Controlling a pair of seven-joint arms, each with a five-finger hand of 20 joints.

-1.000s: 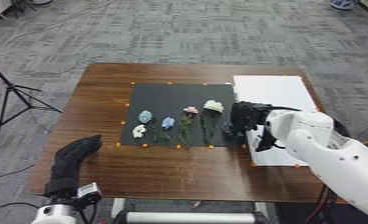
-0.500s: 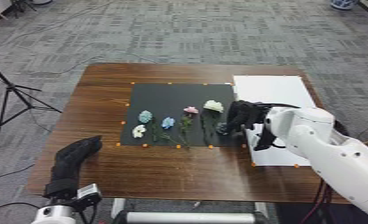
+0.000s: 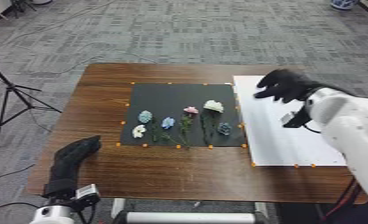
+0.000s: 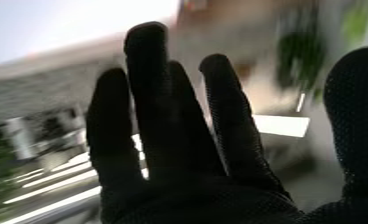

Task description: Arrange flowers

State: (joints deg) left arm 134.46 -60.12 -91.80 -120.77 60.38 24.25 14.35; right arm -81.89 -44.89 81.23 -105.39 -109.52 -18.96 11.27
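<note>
- Left hand [image 3: 74,155]: near left of the counter [image 3: 163,175], fingers bent, nothing in grip.
- White flower [image 3: 139,131]: near-left part of black mat [image 3: 167,95].
- Pale teal flower [image 3: 145,116]: just far of the white one.
- Light blue flower [image 3: 168,122]: next right on mat.
- Pink flower [image 3: 190,110]: mid-mat, stem toward near edge.
- Cream flower [image 3: 213,106]: right part of mat, stem running near.
- Dusty blue flower [image 3: 224,128]: near-right part of mat.
- Right hand [image 3: 287,86]: above far part of white sheet [image 3: 296,150], fingers straight, thumb wide, empty.
</note>
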